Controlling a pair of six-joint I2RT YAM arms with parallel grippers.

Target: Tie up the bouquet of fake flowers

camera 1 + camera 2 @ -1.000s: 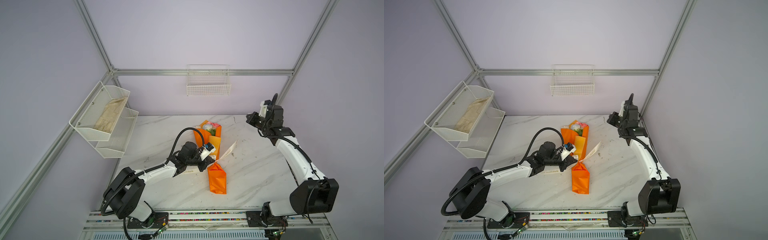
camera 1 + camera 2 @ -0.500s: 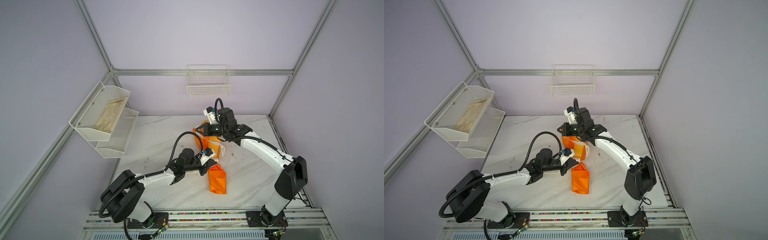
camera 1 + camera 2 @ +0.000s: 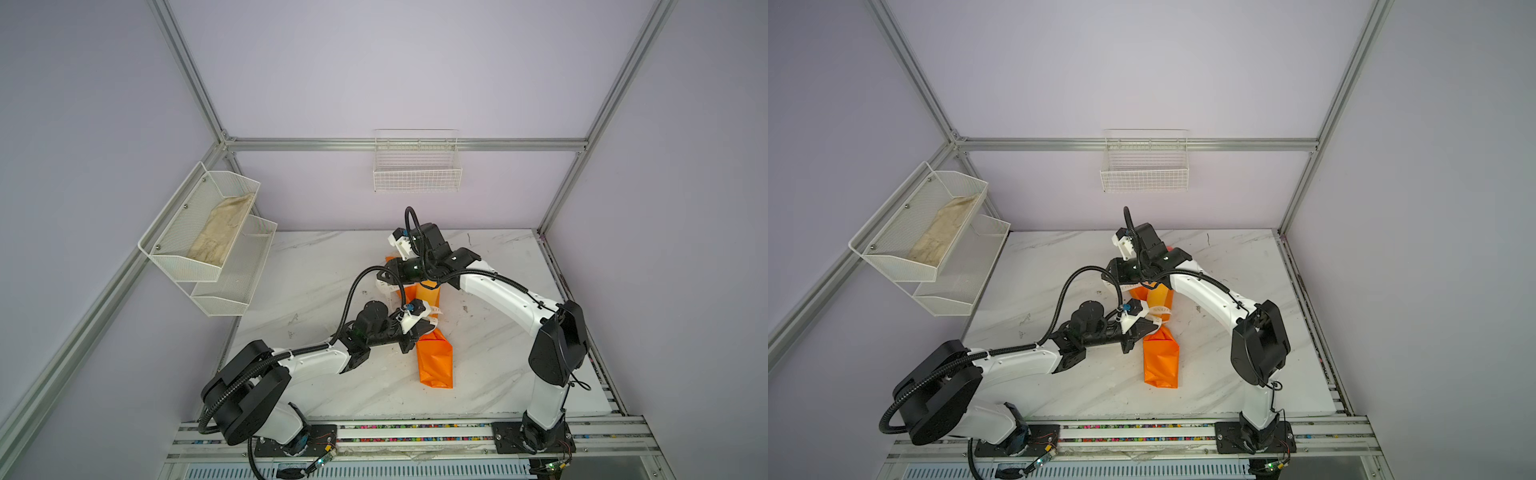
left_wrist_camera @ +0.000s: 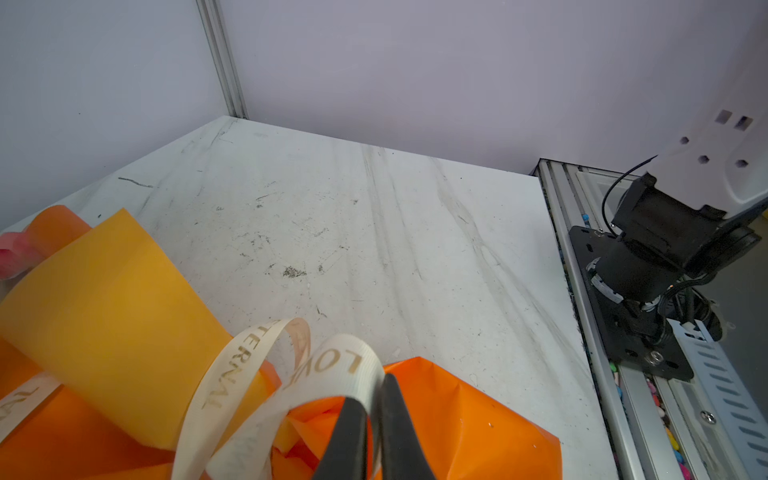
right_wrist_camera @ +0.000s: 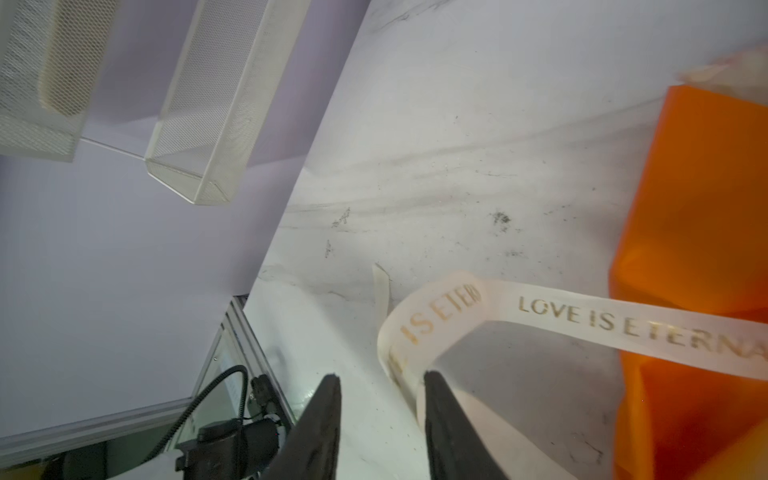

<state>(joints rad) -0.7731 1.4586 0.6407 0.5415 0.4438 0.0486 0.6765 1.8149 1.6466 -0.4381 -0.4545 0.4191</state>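
The bouquet of fake flowers (image 3: 435,361) lies mid-table in orange wrapping paper (image 3: 1160,361), its far end under my right arm. A pink bloom (image 4: 10,249) peeks out in the left wrist view. A cream printed ribbon (image 4: 345,370) loops over the paper. My left gripper (image 4: 372,388) is shut on that ribbon, just above the paper's narrow waist (image 3: 430,328). My right gripper (image 5: 382,376) stands open high over the table left of the bouquet's far end (image 3: 384,284). The ribbon's other stretch (image 5: 582,318) curls down between the right gripper's jaws, against one finger (image 5: 440,415).
A white two-tier mesh shelf (image 3: 208,232) with a beige cloth hangs on the left wall. A wire basket (image 3: 417,174) hangs on the back wall. The rail with both arm bases (image 3: 415,432) runs along the table's front edge.
My right arm swung from the far right corner across to the bouquet's far end, and its jaws have now opened. The left gripper kept its hold and barely moved.
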